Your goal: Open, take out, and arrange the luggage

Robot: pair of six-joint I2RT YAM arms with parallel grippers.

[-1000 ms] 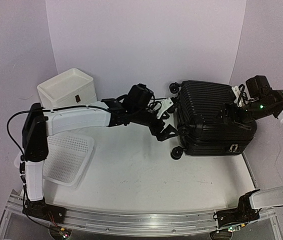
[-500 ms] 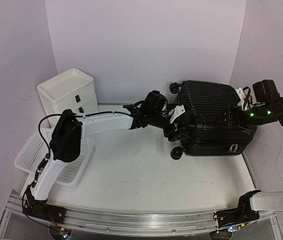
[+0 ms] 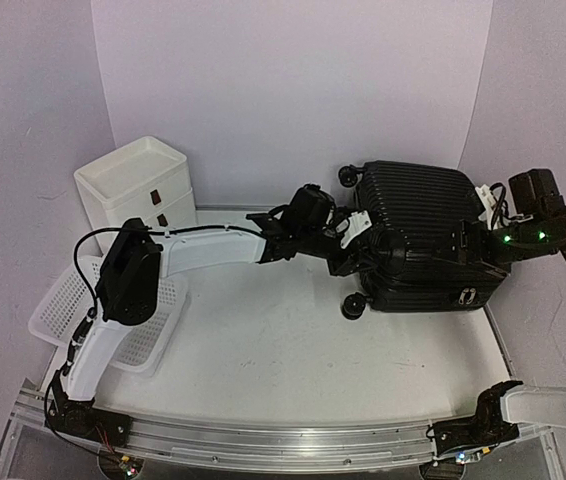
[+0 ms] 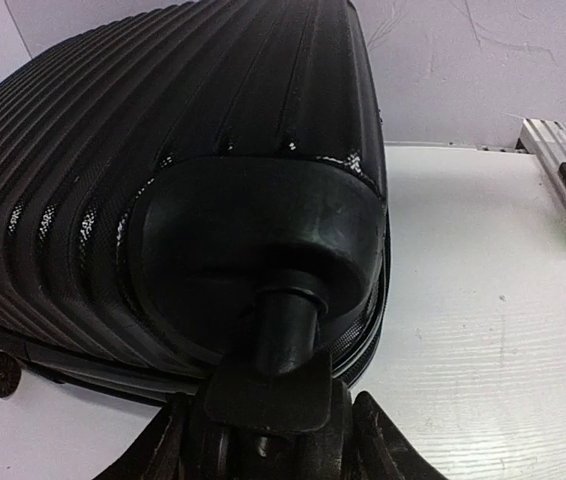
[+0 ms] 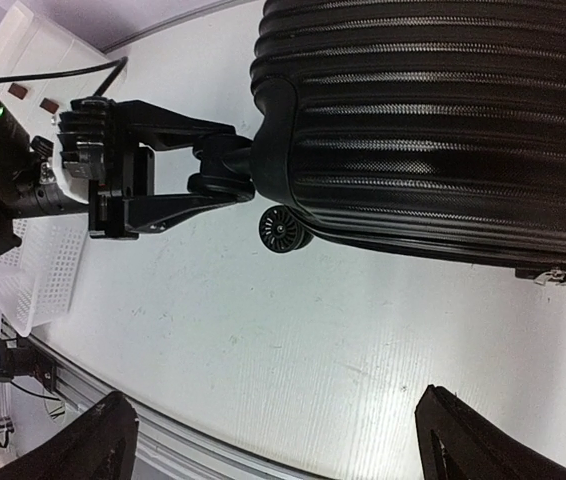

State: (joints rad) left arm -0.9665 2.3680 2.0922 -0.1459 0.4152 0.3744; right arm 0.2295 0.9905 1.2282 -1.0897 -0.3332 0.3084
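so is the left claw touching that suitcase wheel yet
Touching. The left wrist view shows the caster wheel wedged between the fingers of the left claw, no gap either side.

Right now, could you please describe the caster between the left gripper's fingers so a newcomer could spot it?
The large black ribbed hard-shell suitcase lies flat at the white table's back right. Small black caster wheels stud its left end. That caster sits between the fingers of the left gripper; the neighbouring wheel stands free.

Luggage [image 3: 423, 235] between left gripper [image 4: 273, 435] and right gripper [image 5: 278, 405]
One caster [image 4: 268, 395] sits between the left gripper's fingers [image 4: 378, 445] (contact unclear), shell ahead; drawer box [image 3: 138, 185] and basket [image 3: 58, 305] lie well behind it, on the table [image 3: 293, 350].
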